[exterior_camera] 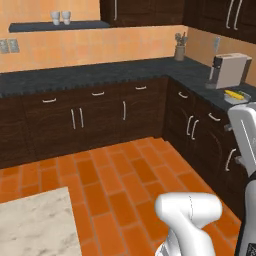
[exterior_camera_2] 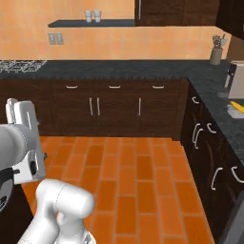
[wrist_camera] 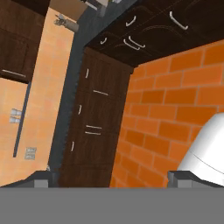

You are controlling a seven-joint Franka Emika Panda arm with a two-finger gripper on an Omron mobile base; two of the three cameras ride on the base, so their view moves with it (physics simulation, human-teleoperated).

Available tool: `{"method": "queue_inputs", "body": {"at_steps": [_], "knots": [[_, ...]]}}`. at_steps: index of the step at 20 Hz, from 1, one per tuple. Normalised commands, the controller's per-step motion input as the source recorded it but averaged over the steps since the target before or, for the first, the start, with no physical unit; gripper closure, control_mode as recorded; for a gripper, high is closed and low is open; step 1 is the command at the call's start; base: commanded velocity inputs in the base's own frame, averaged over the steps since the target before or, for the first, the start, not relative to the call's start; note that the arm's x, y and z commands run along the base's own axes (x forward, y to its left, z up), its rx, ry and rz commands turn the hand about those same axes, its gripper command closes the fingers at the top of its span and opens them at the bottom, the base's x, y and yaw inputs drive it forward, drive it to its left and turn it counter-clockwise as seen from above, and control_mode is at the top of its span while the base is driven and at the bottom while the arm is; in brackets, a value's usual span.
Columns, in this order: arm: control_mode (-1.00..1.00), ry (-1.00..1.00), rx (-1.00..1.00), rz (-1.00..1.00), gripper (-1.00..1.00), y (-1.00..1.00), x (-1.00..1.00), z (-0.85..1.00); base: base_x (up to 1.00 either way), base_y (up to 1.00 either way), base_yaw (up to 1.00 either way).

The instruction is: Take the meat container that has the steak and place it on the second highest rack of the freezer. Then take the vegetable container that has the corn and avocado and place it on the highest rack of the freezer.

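Nearest the cameras, my own white arm [exterior_camera: 192,215] rose from the base, its elbow bulging low in both base views, with an upper link standing at the right edge of the left base view. My claw [wrist_camera: 113,178] showed in the hand view as two small dark fingertips [wrist_camera: 43,178] set wide apart, spread fully and holding nothing, touching nothing. That view was rolled sideways, looking across the orange brick floor [wrist_camera: 175,105] toward the dark cabinets [wrist_camera: 98,118].

No readable writing or labels appeared anywhere.

On the dark surface [exterior_camera: 100,72] along the right wall, the corn [exterior_camera: 235,94] lay yellow in a pale tub [exterior_camera: 239,99], near a tan appliance [exterior_camera: 230,70]. I could not make out the avocado or the steak. Farther along the same surface stood a utensil holder [exterior_camera: 179,50]. Two white cups [exterior_camera: 61,17] sat on the wall shelf [exterior_camera: 55,26] at the far left, and a stove grate [exterior_camera_2: 19,64] showed at the far left of the right base view. A marble-topped corner [exterior_camera: 35,225] lay near left.
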Motion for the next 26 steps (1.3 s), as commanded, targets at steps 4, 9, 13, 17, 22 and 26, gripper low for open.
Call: {"method": "queue_inputs", "body": {"at_steps": [4, 9, 13, 17, 22, 26], "knots": [[1.00, 0.00, 0.00, 0.00, -1.00, 0.00, 0.00, 0.00, 1.00, 0.20, -0.23], [1.00, 0.00, 0.00, 0.00, -1.00, 0.00, 0.00, 0.00, 1.00, 0.22, -0.37], [1.00, 0.00, 0.00, 0.00, -1.00, 0.00, 0.00, 0.00, 1.00, 0.00, -0.39], [1.00, 0.00, 0.00, 0.00, -1.00, 0.00, 0.00, 0.00, 1.00, 0.00, -0.48], [1.00, 0.00, 0.00, 0.00, -1.00, 0.00, 0.00, 0.00, 0.87, 0.03, -0.65], [1.00, 0.00, 0.00, 0.00, -1.00, 0.00, 0.00, 0.00, 0.63, 0.30, -0.80]]}}
